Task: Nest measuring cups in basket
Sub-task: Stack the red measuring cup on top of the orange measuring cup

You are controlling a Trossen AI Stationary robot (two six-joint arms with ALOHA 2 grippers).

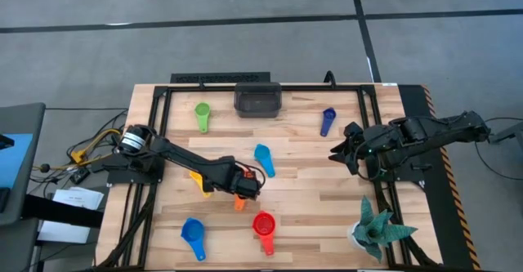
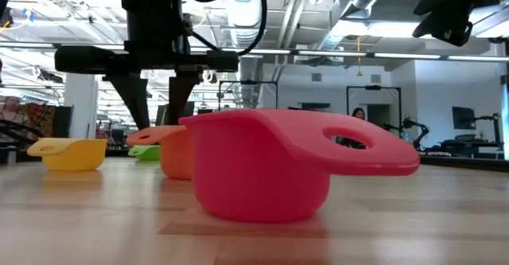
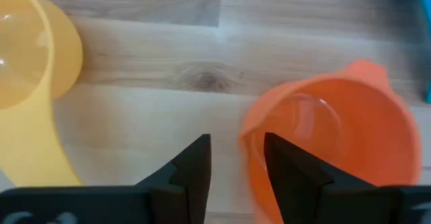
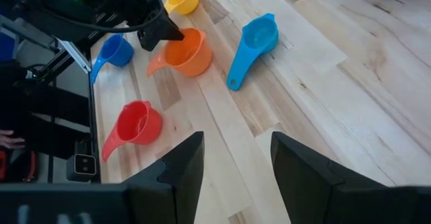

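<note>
While the left claw (image 3: 236, 167) stands narrowly open astride the near rim of the orange cup (image 3: 337, 140), with nothing held, closing off-centre could tip the cup away from the fingers.

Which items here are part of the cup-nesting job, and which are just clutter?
Job items:
green cup
yellow cup
light blue cup
dark blue cup
orange cup
red cup
royal blue cup
basket

Lying about:
teal spiky plant
</note>
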